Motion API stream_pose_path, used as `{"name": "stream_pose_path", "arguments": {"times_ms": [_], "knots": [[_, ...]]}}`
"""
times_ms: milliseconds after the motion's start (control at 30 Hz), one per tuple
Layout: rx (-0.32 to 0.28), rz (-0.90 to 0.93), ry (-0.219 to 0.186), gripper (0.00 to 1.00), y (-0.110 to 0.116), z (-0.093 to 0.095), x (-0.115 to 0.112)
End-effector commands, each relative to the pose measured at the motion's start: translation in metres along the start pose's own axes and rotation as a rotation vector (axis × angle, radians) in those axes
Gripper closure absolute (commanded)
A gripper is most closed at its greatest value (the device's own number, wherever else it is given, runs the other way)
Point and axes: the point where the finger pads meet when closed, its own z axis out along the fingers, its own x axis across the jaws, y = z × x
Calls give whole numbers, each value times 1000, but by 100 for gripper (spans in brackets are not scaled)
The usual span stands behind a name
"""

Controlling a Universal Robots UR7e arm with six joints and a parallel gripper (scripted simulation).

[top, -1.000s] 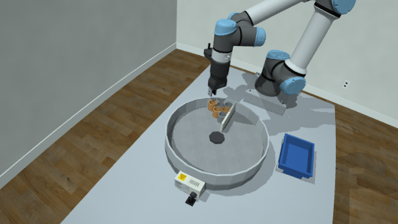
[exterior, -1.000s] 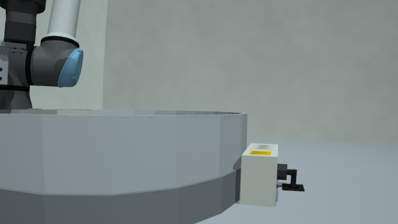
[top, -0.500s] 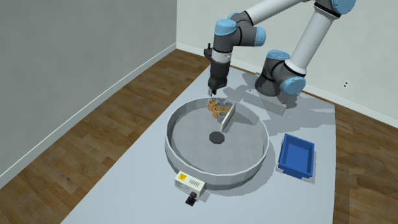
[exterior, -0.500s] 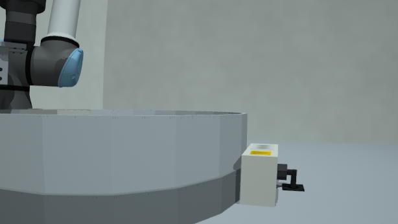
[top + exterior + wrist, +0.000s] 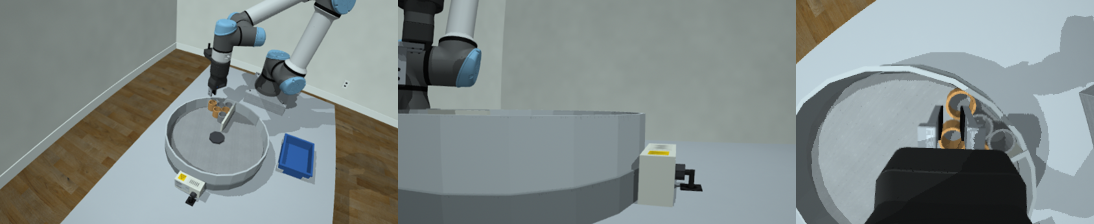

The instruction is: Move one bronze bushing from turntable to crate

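Observation:
Several bushings cluster at the far edge of the grey turntable (image 5: 216, 142), against a white divider bar (image 5: 227, 117). Three are bronze, among them one at the far left (image 5: 212, 103) and one nearer (image 5: 217, 111); the others are grey (image 5: 222, 116). My gripper (image 5: 212, 93) hangs above the far-left bronze bushing, fingers partly open with nothing between them. In the wrist view the fingers frame a bronze bushing (image 5: 950, 137) below them, with another bronze one (image 5: 960, 103) beyond and grey ones (image 5: 998, 139) to the right. The blue crate (image 5: 296, 155) is empty, to the right of the turntable.
The turntable has a raised rim and a black hub (image 5: 216, 137) at its centre. A white control box (image 5: 189, 185) sits at its near edge and also shows in the exterior view (image 5: 657, 175), where the rim (image 5: 511, 155) hides the bushings. The arm's base (image 5: 275, 78) stands behind the turntable.

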Motion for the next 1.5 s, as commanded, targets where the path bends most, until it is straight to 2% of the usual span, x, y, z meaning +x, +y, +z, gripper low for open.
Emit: {"name": "stream_pose_path", "arguments": {"times_ms": [0, 467, 633, 1033, 1200, 1467], "knots": [[0, 0, -1, 55, 0, 0, 0], [0, 0, -1, 55, 0, 0, 0], [0, 0, -1, 55, 0, 15, -1], [0, 0, -1, 55, 0, 15, -1], [1, 0, -1, 55, 0, 29, -1], [1, 0, -1, 55, 0, 29, -1]]}}
